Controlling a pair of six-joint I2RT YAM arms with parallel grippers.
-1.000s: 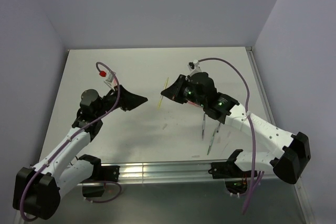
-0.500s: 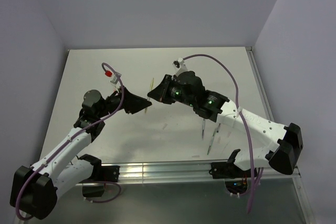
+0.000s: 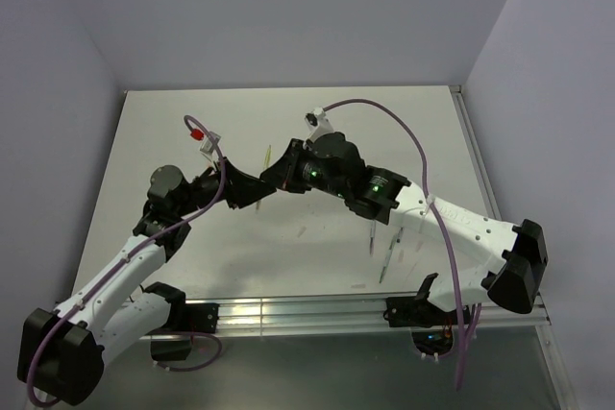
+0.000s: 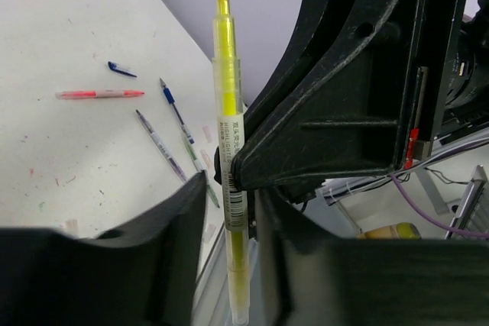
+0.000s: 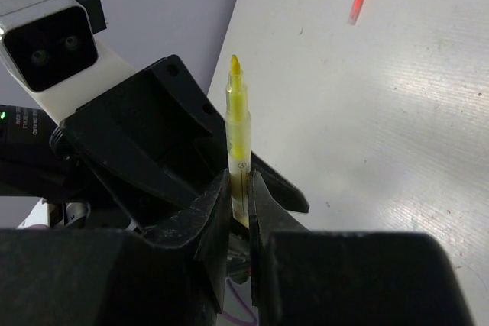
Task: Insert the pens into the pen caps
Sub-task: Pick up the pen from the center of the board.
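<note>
The thin yellow translucent plastic pen (image 4: 228, 112) was held level in the air, clamped at mid-barrel by the right gripper (image 5: 240, 196). The left gripper (image 4: 229, 192) sat narrow around the same pen, just beside that clamp; whether it pinched I could not tell. The pen looked light, stiff and smooth, probably slippery, so a hold on its labelled barrel, clear of the tip, seemed best.

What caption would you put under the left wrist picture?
Right gripper holds the yellow pen between the left gripper's open fingers; a pink pen lies on the table behind.
</note>
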